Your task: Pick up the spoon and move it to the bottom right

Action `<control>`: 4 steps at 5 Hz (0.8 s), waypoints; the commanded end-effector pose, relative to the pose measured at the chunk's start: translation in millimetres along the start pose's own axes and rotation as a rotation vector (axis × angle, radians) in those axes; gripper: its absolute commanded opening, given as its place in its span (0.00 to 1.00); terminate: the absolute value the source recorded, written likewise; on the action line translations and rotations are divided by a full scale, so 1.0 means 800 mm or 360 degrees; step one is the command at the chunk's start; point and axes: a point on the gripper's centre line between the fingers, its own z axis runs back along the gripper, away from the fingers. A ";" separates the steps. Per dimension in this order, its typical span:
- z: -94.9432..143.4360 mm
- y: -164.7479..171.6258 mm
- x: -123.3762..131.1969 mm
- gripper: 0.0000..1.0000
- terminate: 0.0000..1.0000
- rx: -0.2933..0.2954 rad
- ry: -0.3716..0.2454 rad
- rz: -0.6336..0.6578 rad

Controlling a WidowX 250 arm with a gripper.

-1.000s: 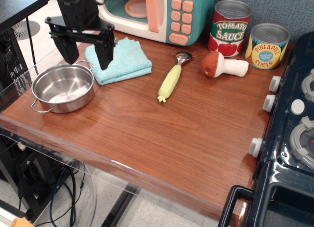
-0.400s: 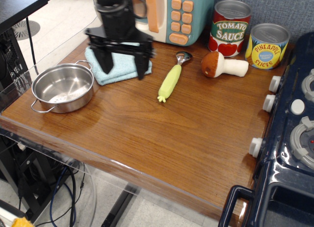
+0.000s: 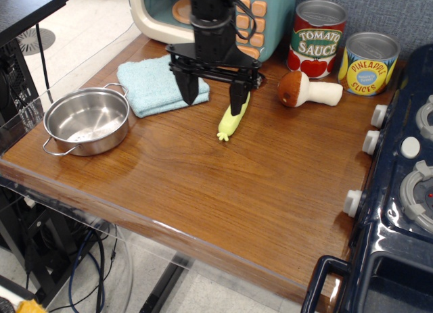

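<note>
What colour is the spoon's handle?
Pale yellow-green, moulded like a corn cob; the spoon shows in the observation.image view, partly behind the open gripper.

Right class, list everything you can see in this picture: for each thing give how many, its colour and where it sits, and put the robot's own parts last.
spoon: 1, yellow-green handle, table centre, partly behind the gripper
mushroom: 1, brown cap and white stem, lying right of the spoon
tomato sauce can: 1, red and white, back right
pineapple slices can: 1, yellow and blue, right of the tomato can
towel: 1, light blue, folded, back left
pot: 1, silver, front left
toy microwave: 1, teal and cream with peach buttons, back
toy stove: 1, dark blue, right edge
table: 1, brown wood grain
gripper: 1, black, open, over the spoon's handle
</note>
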 end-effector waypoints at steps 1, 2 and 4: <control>-0.019 -0.015 0.041 1.00 0.00 0.0021 -0.0033 -0.0043; -0.041 -0.017 0.046 1.00 0.00 0.0042 0.0010 -0.0058; -0.050 -0.020 0.040 0.00 0.00 0.0028 0.0007 -0.0088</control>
